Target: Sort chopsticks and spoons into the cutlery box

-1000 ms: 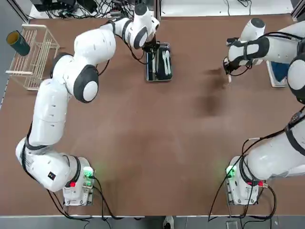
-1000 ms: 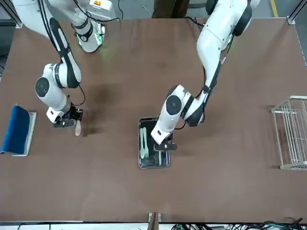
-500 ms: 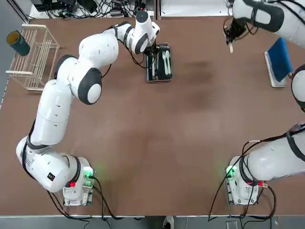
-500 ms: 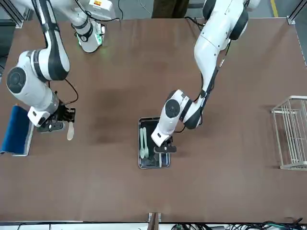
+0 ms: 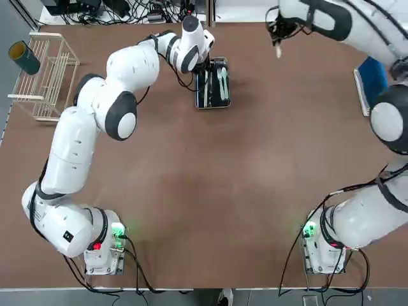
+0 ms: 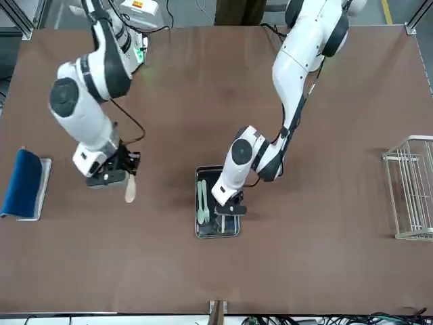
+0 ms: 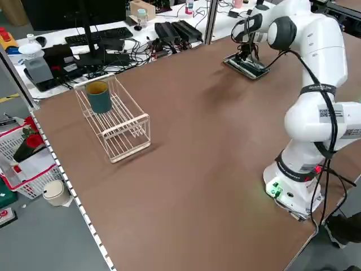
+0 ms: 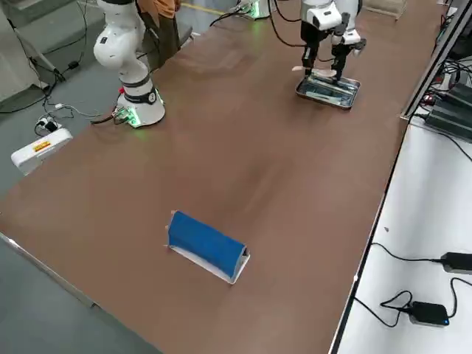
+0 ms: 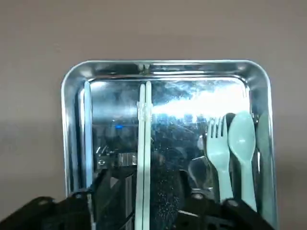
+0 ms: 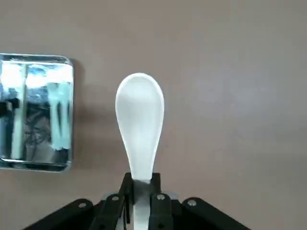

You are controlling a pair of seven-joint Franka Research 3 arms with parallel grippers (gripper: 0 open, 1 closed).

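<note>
- Over the worktop, toward the edge far from the bases, the right arm reaches in from the right, bent at its joints, its hand pointing down beside the cutlery box and clamped on a spoon, bowl outward.
- At the box itself, the left arm stretches up from the near edge and bends down; its hand hangs above the box, fingers apart, one to each side of the chopsticks.
- In the box, the chopsticks lie lengthwise around the middle; a fork and another spoon lie by one long wall.
- Above the box, the left hand and wrist stand in the way, covering part of its opening.
- Near the far left corner of the worktop stands a white wire rack with a dark green cup tilted in it.
- By the right edge, a blue-topped holder sits well apart from the box.
</note>
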